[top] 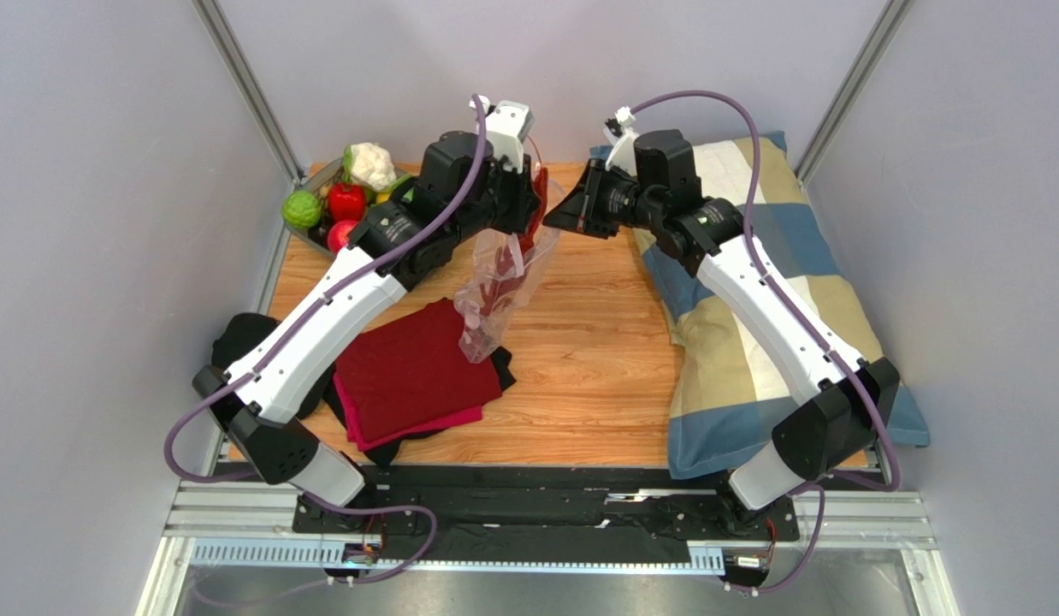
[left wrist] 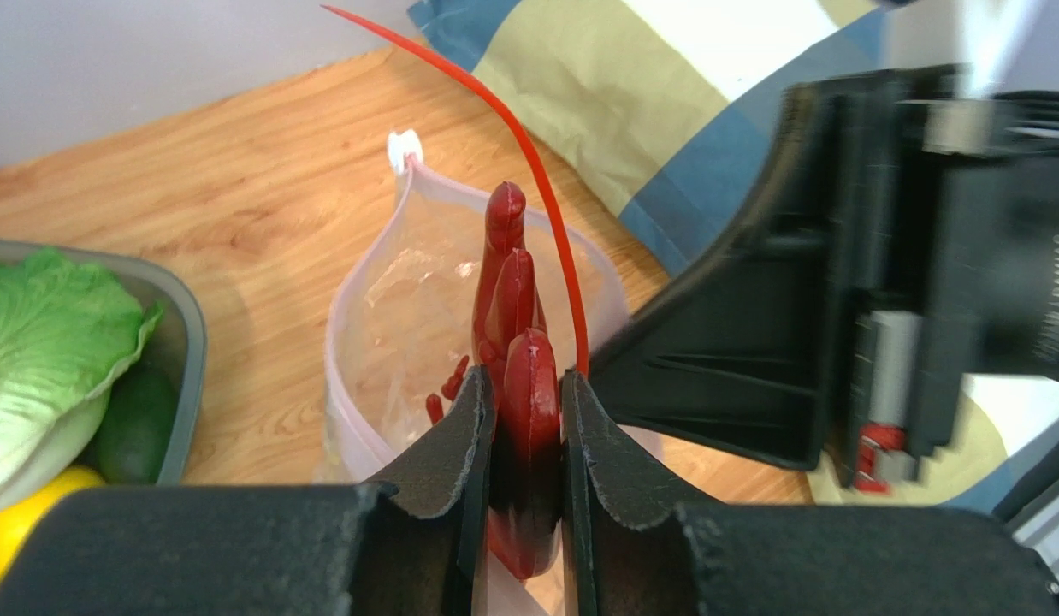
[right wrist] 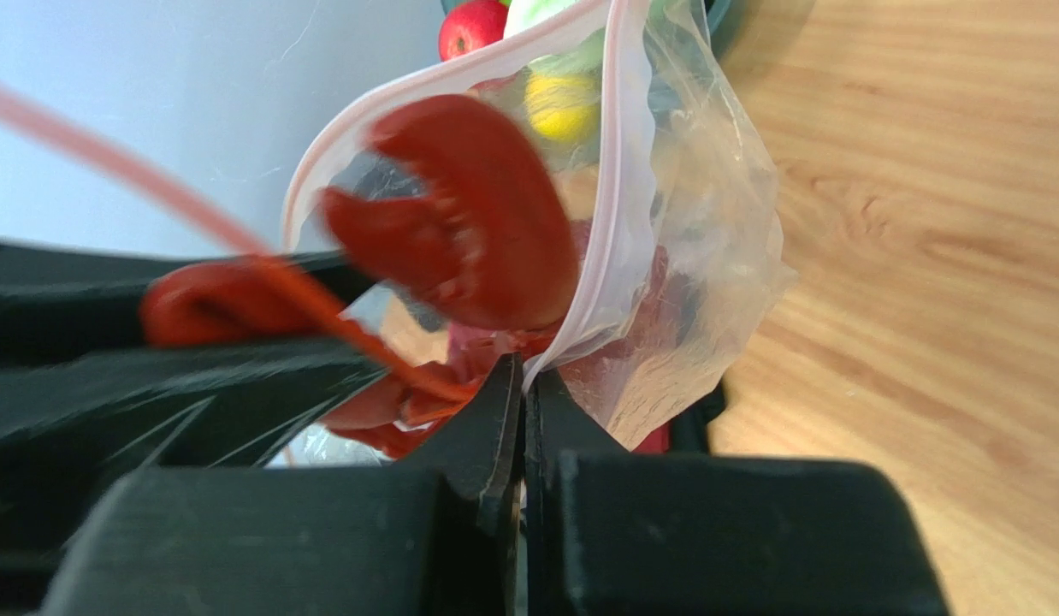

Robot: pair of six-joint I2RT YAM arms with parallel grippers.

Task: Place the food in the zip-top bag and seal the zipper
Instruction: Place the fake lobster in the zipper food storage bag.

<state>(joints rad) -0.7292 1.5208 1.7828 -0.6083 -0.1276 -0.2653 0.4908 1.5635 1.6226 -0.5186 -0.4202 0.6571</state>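
- Left gripper [left wrist: 528, 392]: fingers drawn in on the dark-red lobster piece [left wrist: 507, 289]; body of the piece pinched from both sides; grip held just above the mouth of the bag.
- Right gripper [right wrist: 522, 379]: fingers pressed together on the rim of the zip-top bag [right wrist: 683, 257]; pinch set directly on the zipper [right wrist: 614, 180], the pink strip along the mouth edge.
- Lobster piece: pointing away from the left fingers and down into the open mouth; front part and one claw inside the loop of the rim; rear part outside, between the fingers; one thin red feeler arching up past the rim.
- Zip-top bag: hanging in the air between the two grippers, above the wooden table [top: 586, 372]; mouth spread into a loop, zipper unsealed; red shapes visible through the clear film; lower end over the far edge of the folded dark-red cloth [top: 413, 372] in the top view; contact with the cloth not determinable.
- Other food: round green ball [top: 302, 209] and round red fruit [top: 347, 200] in the grey tray [left wrist: 181, 347] at the far left corner of the table, beside a cauliflower [top: 372, 164]; all outside the bag, behind the left arm.
- Surroundings: dark-red cloth lying on a black cloth [top: 246, 340] at the near left; checked pillow [top: 753, 308] along the right side of the table, under the right arm.
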